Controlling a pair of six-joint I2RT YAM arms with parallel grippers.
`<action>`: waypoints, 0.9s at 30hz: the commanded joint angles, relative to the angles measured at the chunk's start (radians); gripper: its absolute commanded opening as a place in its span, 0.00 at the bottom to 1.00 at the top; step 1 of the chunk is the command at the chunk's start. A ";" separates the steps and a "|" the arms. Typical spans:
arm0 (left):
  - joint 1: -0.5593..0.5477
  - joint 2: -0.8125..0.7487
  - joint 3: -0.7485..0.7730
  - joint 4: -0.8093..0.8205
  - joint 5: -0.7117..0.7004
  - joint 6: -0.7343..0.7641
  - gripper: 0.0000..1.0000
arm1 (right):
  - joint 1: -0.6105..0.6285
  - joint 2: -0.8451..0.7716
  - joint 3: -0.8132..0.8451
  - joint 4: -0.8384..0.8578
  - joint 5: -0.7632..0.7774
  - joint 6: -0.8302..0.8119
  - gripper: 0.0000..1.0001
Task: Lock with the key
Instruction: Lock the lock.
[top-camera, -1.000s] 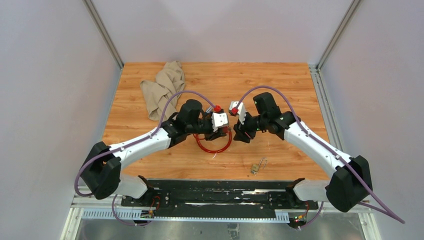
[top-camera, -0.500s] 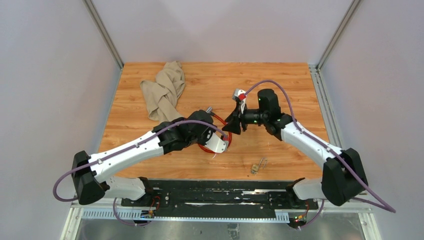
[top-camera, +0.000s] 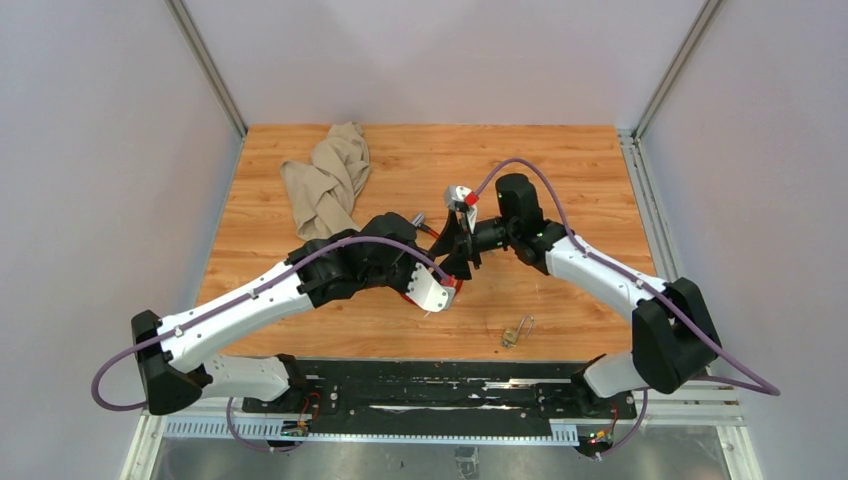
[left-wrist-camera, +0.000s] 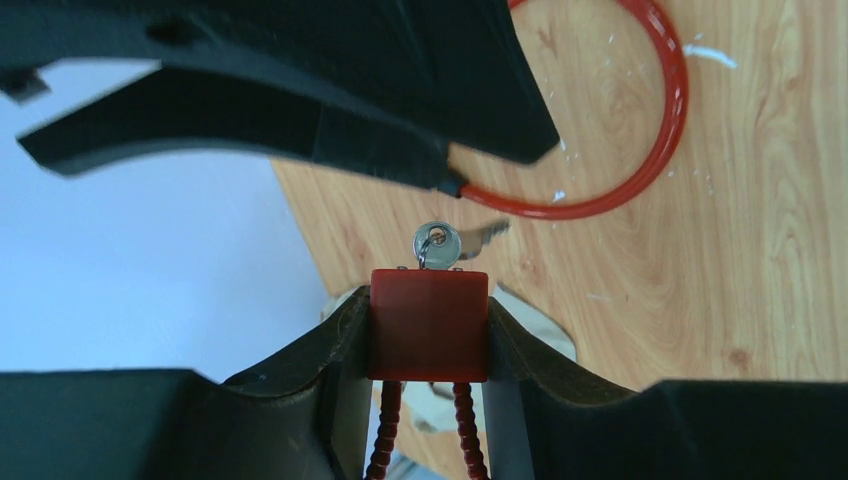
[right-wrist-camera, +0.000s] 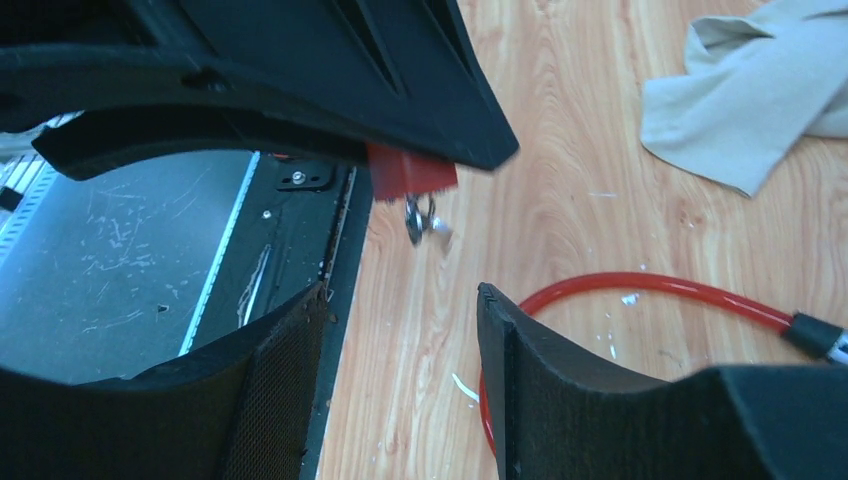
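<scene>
Between the left fingers (left-wrist-camera: 325, 375) a red lock body (left-wrist-camera: 428, 325) is gripped, and the key (left-wrist-camera: 440, 243) is seen at its far end, just beyond the fingertips. The right fingers (right-wrist-camera: 545, 390) are spread apart and empty, with the key just ahead of them, above the counter (right-wrist-camera: 560, 190).

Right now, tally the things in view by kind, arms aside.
Locks: 3, the red lock in the left fingers, the red cable lock and the small brass padlock.
Keys: 1 clearly seen, the tiny silver metal key.
Cloths: 1, the crumpled beige cloth.
Total: 5.
</scene>
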 joint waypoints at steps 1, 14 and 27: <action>-0.008 -0.019 0.036 -0.009 0.122 -0.017 0.00 | 0.041 0.022 0.054 -0.021 -0.061 -0.039 0.57; -0.006 -0.055 0.016 -0.009 0.178 -0.045 0.00 | 0.109 0.112 0.138 -0.086 -0.137 -0.081 0.50; -0.007 -0.082 -0.056 0.057 0.135 -0.036 0.00 | 0.110 0.127 0.167 -0.115 -0.038 0.040 0.01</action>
